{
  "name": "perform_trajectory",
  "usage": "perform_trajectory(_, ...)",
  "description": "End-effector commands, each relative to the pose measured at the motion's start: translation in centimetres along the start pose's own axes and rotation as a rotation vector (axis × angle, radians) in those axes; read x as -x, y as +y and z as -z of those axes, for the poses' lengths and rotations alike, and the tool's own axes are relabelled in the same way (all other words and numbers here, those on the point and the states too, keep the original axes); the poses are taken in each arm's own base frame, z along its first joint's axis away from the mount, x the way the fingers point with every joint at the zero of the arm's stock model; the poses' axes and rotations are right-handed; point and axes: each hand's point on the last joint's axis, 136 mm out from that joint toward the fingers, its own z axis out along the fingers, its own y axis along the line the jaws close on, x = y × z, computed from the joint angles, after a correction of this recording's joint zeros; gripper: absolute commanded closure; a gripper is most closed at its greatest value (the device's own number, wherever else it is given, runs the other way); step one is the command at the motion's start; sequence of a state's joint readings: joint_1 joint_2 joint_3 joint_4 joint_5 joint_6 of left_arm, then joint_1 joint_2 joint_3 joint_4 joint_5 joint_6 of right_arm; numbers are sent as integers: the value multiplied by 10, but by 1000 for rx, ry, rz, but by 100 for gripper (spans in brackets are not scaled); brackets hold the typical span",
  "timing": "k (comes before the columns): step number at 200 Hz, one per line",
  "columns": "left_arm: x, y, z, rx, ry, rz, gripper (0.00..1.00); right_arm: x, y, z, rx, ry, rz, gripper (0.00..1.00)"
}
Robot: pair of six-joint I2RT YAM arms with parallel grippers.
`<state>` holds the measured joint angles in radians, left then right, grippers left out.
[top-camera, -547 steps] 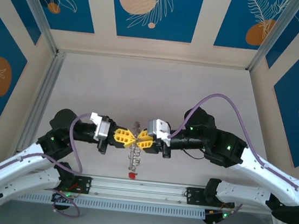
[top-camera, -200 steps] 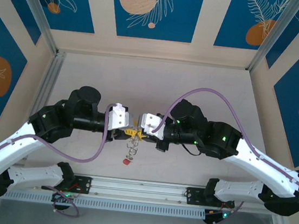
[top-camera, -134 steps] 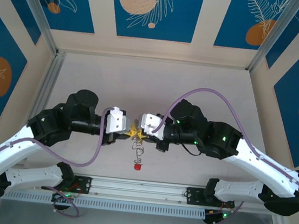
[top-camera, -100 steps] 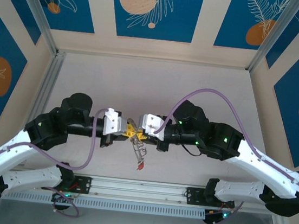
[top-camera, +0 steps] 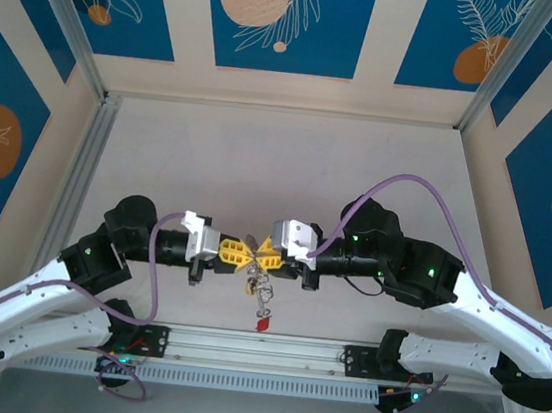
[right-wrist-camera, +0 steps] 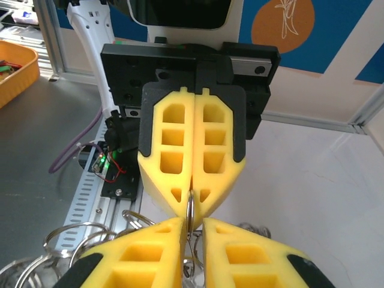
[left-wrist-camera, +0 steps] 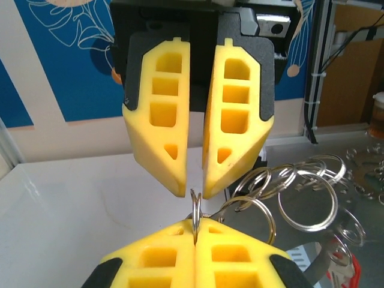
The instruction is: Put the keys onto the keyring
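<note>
Currently: left fingers (top-camera: pixel 230 251) and right fingers (top-camera: pixel 270 257) sit tip to tip over the desk (top-camera: pixel 262 154), toward its near edge.

Left fingers are fully closed, pinching the keyring (left-wrist-camera: pixel 195 207) edge-on right at the tips. In the left wrist view the ring's rim sticks up out of the seam between the left fingers (left-wrist-camera: pixel 162 258). It reaches the tips of the right fingers (left-wrist-camera: pixel 162 114) opposite.

Right fingers stand narrowly apart, with a thin slot between them lined up with the ring's rim. Right wrist view agrees: keyring (right-wrist-camera: pixel 189 210) comes out of the closed left fingers (right-wrist-camera: pixel 171 138), and its edge enters the gap between the right fingers (right-wrist-camera: pixel 144 258). Can't tell whether the right pads touch the metal.

Keys (top-camera: pixel 259 287) trail in a clump from where the two sets of fingers meet, toward the near edge of the desk. Red tag (top-camera: pixel 264 322) is at the far end of the clump. The clump hangs free above the desk.

Linked split rings (left-wrist-camera: pixel 306 201) spread out just beside the left fingers. More loops (right-wrist-camera: pixel 90 240) show beside the right fingers. Single keys are too small to make out.
</note>
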<state>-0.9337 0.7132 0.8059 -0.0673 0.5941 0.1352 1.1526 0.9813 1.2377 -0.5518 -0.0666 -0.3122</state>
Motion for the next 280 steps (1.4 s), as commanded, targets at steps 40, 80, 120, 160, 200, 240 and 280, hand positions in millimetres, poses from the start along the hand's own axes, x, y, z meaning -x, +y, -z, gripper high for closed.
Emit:
perform_trajectory(40,46,-11,7,-43,-201,-87,100,-6,4,2,10,-24,-41,87)
perform_trajectory(80,51,-13,8,-61,-230,-101,100,-10,2,2,10,-31,-58,87)
perform_trajectory(120,54,-16,8,-83,-263,-90,100,-3,4,4,21,-87,-46,87)
perform_trajectory(160,50,-14,4,-92,-284,-66,100,7,4,6,28,-137,-38,95)
perform_trajectory(200,30,4,-2,1,-65,-25,96,9,-11,17,-57,-103,-67,100)
perform_trajectory(240,15,20,13,114,171,-34,66,2,-19,20,-97,-35,-81,100)
perform_trajectory(280,8,28,16,129,350,-80,66,-2,-23,15,-87,42,-68,100)
